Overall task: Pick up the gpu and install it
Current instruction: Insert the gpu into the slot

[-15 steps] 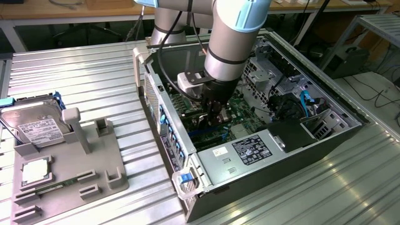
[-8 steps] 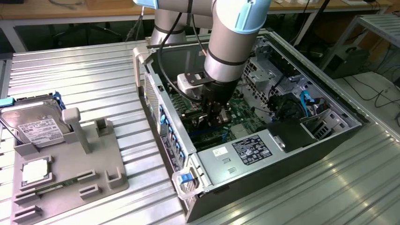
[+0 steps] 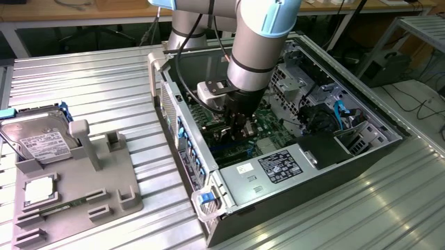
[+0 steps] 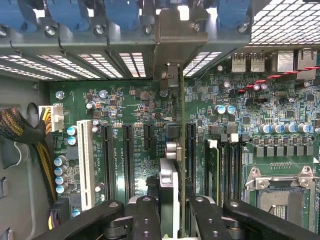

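Looking into the open black computer case (image 3: pixel 389 136), you see that the pick-up part of the task is already finished: the black two-fingered claw (image 4: pixel 175 212) is down inside the case and is closed on the thin dark gpu card (image 4: pixel 170 182), which it holds by the upper edge between its fingers (image 4: pixel 145 215). The card is no more on the grey plastic parts holder (image 3: pixel 104 187) that lies on the ribbed metal table (image 3: pixel 90 88) at the exterior view's left; on that holder you find the silver hard drive with the white label (image 3: pixel 38 140) and a small green memory stick (image 3: pixel 59 208), both not touched. In the wrist view the card stands on its edge above the green motherboard (image 4: pixel 130 105), and it is lined up along one of the long black expansion slots (image 4: pixel 190 155). Its long axis runs parallel to these slots, and its silver metal bracket (image 4: pixel 172 42) points toward the rear wall of the case, where the blue slot latches (image 4: pixel 75 15) sit. In my judgement the installing is in progress but not complete, because I cannot tell if the lower edge of the card has already entered the slot. The arm (image 3: pixel 261 47) is hiding this place in the exterior view.
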Tool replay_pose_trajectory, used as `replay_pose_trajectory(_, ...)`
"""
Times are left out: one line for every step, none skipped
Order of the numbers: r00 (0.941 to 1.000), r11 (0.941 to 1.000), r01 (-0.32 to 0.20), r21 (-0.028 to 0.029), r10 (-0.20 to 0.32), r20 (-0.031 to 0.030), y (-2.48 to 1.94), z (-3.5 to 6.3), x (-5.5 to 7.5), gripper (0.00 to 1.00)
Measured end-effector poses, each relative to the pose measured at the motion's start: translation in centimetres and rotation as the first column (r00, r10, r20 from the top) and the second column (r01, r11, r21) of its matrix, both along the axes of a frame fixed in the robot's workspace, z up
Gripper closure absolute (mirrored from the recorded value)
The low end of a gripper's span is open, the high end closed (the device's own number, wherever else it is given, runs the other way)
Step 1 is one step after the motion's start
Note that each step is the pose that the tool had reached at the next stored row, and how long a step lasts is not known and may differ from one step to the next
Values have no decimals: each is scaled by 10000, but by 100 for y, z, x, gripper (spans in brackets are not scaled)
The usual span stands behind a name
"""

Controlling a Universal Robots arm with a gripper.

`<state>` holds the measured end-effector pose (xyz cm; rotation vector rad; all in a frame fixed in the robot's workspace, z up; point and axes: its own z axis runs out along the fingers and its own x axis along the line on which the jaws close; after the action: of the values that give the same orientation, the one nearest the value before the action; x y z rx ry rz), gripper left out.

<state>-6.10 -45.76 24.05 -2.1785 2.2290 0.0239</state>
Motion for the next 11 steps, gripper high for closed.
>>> replay_pose_trajectory(10000,10000,-1,0,1,0,0,0,0,72)
replay_pose_trajectory(10000,10000,0,0,0,0,0,0,0,72)
replay_pose_trajectory(10000,10000,0,0,0,0,0,0,-1,72)
replay_pose_trajectory(10000,10000,1,1,-1,1,0,0,-4,72)
replay_pose_trajectory(10000,10000,0,1,0,2,0,-1,-8,72)
replay_pose_trajectory(10000,10000,-4,0,4,1,0,-2,-10,72)
replay_pose_trajectory(10000,10000,-7,-1,7,-2,-1,-3,-13,72)
replay_pose_trajectory(10000,10000,-12,-6,12,-12,-1,-8,-15,72)
replay_pose_trajectory(9999,10000,-51,-2,51,-129,-2,-33,-16,72)
replay_pose_trajectory(9998,9998,-176,-29,175,-136,-13,-39,7,72)
replay_pose_trajectory(9998,9998,-177,-49,176,-137,5,-37,10,72)
